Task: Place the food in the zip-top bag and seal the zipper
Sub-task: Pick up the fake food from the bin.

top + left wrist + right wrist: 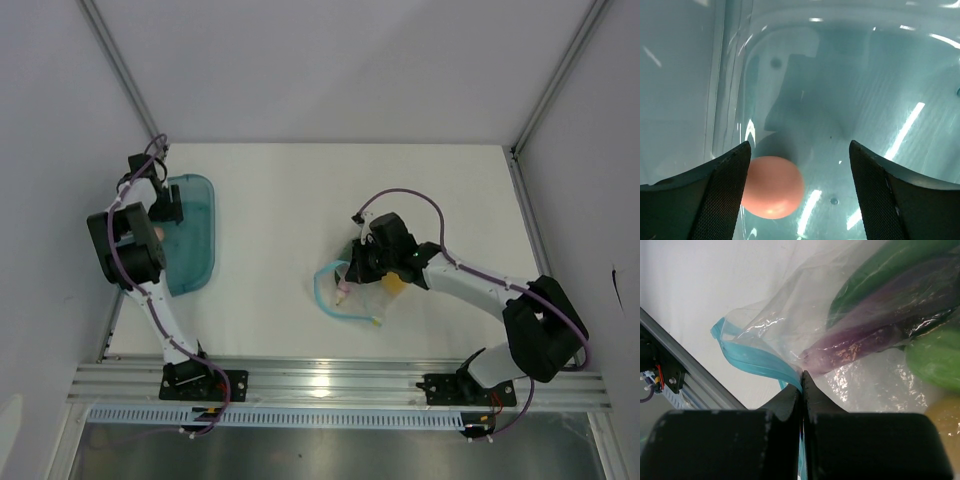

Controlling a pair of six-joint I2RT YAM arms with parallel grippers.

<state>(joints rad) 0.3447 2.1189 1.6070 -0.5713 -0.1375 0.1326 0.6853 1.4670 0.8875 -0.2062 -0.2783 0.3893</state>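
A pinkish round food piece (771,187) lies on the floor of the teal tub (840,90). My left gripper (800,150) hangs open over it, and the piece sits close to the left finger (725,190). In the top view this gripper (162,215) is over the tub's far end. The clear zip-top bag (790,315) lies mid-table with a purple eggplant (865,340), green pieces (935,357) and a yellow piece (946,417) inside. My right gripper (801,375) is shut on the light blue zipper (752,357) at the bag's mouth (325,290).
The teal tub (195,250) stands at the table's left edge against the left wall. A metal rail (340,385) runs along the near edge. White enclosure walls surround the table (300,200).
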